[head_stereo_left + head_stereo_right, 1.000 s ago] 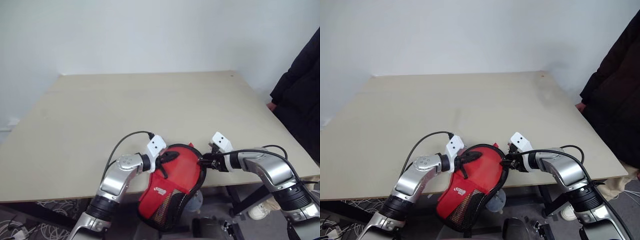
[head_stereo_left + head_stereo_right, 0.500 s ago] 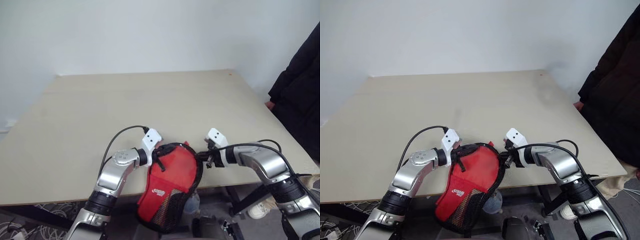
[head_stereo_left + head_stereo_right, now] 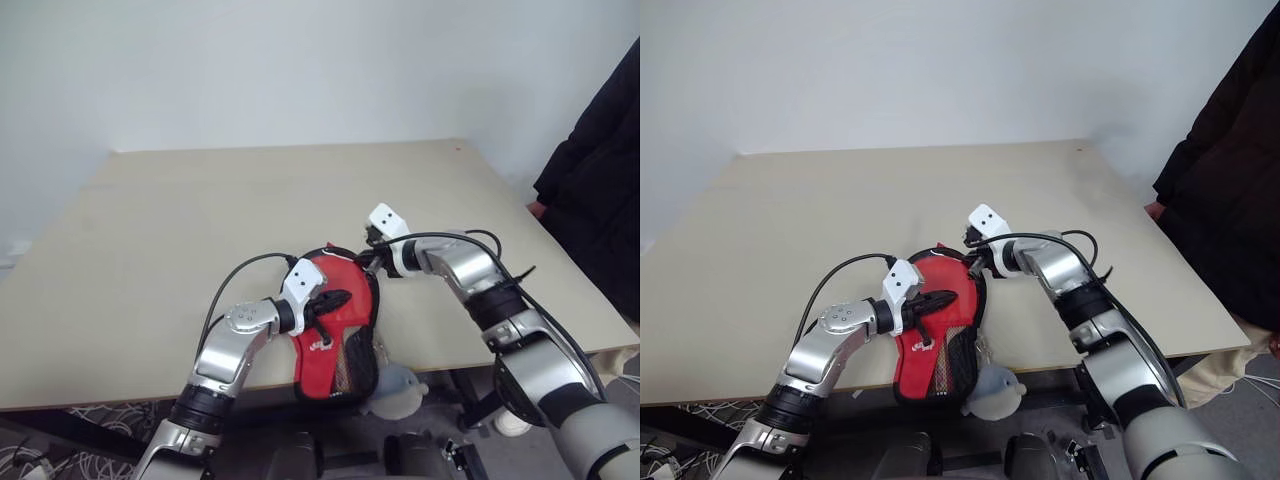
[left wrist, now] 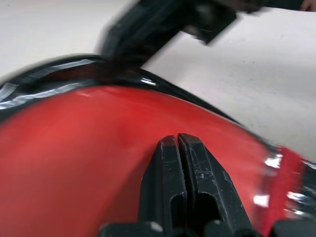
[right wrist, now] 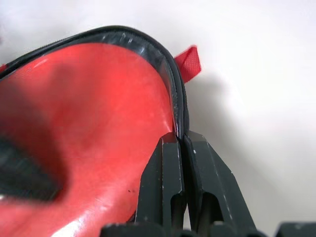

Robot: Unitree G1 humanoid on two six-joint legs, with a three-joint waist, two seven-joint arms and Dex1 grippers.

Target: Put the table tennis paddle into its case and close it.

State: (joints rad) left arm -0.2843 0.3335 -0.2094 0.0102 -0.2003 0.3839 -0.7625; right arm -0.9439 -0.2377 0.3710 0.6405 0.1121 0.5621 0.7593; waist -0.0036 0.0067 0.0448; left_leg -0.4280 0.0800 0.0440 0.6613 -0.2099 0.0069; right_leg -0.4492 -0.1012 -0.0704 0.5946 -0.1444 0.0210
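Left eye view: case [image 3: 335, 325] at lower centre, draped over near edge of table [image 3: 200, 210]; red paddle [image 3: 340, 290] seen through clear side.
L gripper [image 3: 335, 299]: clenched on case front, lower centre.
R gripper [image 3: 370, 257]: clamped on black zip rim at case top, centre frame.
Handling (judged): pouch soft, floppy, light; paddle inside stiffens it; clear side likely slick.
Hold pts (judged): pinch fabric rim or zip pull, not clear panel.
Other: blue-grey cloth wad [image 3: 397, 392] below table edge.
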